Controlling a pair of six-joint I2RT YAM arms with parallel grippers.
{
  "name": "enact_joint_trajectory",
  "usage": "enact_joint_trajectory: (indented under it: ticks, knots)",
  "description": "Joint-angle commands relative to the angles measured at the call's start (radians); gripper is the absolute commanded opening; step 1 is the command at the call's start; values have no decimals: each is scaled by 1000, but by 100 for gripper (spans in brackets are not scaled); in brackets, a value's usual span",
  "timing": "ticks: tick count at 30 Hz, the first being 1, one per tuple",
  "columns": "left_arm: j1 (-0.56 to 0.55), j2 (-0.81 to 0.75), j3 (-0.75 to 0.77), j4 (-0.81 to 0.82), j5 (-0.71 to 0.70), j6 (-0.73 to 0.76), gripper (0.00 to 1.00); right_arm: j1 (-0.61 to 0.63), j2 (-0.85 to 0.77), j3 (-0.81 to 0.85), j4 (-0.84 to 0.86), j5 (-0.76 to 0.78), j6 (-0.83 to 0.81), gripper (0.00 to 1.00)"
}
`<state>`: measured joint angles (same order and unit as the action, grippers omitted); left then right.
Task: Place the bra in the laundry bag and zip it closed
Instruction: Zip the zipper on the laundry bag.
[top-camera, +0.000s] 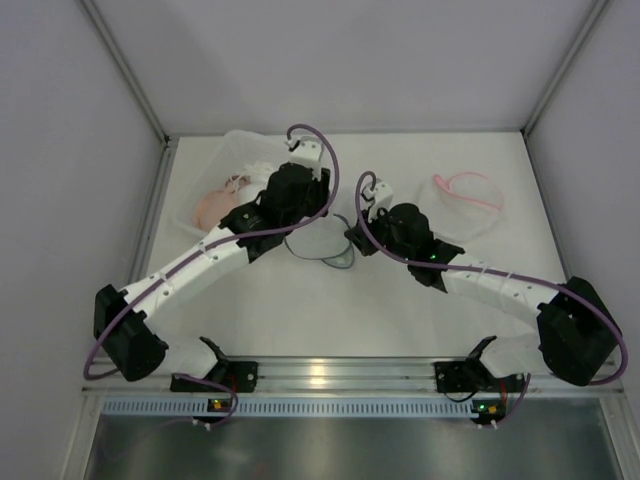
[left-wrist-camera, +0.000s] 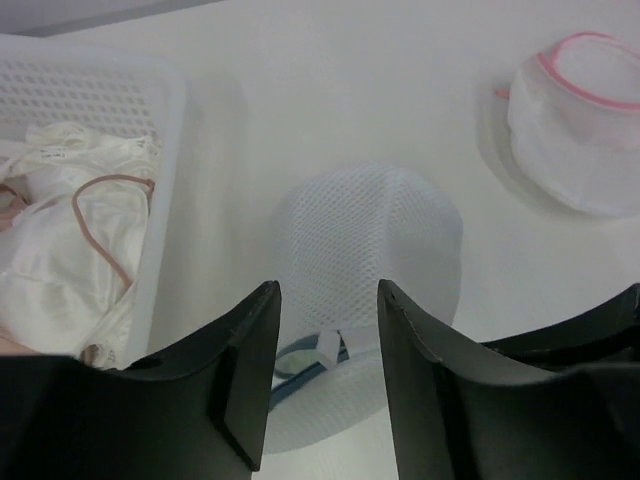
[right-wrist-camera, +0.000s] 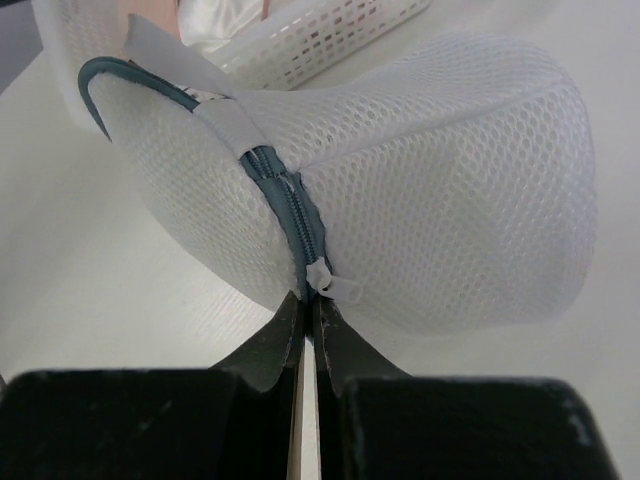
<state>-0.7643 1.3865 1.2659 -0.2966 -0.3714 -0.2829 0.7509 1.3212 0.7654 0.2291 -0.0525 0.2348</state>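
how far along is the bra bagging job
Done: the blue-zip mesh bag stands domed, and its zipper looks closed along the lower stretch. The mesh hides whether a bra is inside.
In hand: the right gripper is shut by the zipper pull, and the left gripper is open above the bag.
Left: the zipper's top end gapes, and bras lie in the basket.

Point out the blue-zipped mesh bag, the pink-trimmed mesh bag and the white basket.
blue-zipped mesh bag (right-wrist-camera: 450, 180): right wrist view, on its mesh side.
pink-trimmed mesh bag (left-wrist-camera: 575, 140): left wrist view, on its white mesh body.
white basket (left-wrist-camera: 165, 220): left wrist view, on its perforated side wall.
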Motion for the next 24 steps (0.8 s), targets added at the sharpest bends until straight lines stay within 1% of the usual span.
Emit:
enact_joint_trajectory:
  ticks: [1, 3, 4, 5, 6, 8, 9, 12, 15, 19, 24]
  knots:
    - [19, -84, -33, 39, 75, 96, 52, 13, -45, -6, -28, -55, -65, 0]
    - [23, -121, -62, 40, 124, 129, 67, 11, -57, -17, -48, -64, -68, 0]
    - [23, -135, -74, 51, 146, 146, 77, 10, -60, -15, -59, -76, -72, 0]
    - [23, -147, -86, 54, 167, 169, 89, 10, -62, -14, -71, -82, -77, 0]
    - [23, -170, -106, 54, 178, 180, 91, 10, -59, 0, -108, -95, -87, 0]
    - [23, -196, -123, 53, 216, 223, 92, 10, -47, 17, -146, -109, -103, 0]
    - [23, -228, -149, 54, 301, 243, 92, 8, -40, 34, -171, -113, -121, 0]
    - [23, -292, -215, 59, 464, 330, 92, 7, -42, 28, -192, -112, -137, 0]
    - [23, -308, -244, 48, 531, 376, 92, -2, -57, 14, -200, -119, -143, 0]
    - [23, -273, -247, 19, 632, 405, 89, -5, -86, 2, -226, -136, -166, 0]
    - [23, -173, -220, -15, 704, 422, 88, -7, -111, -24, -275, -152, -203, 0]
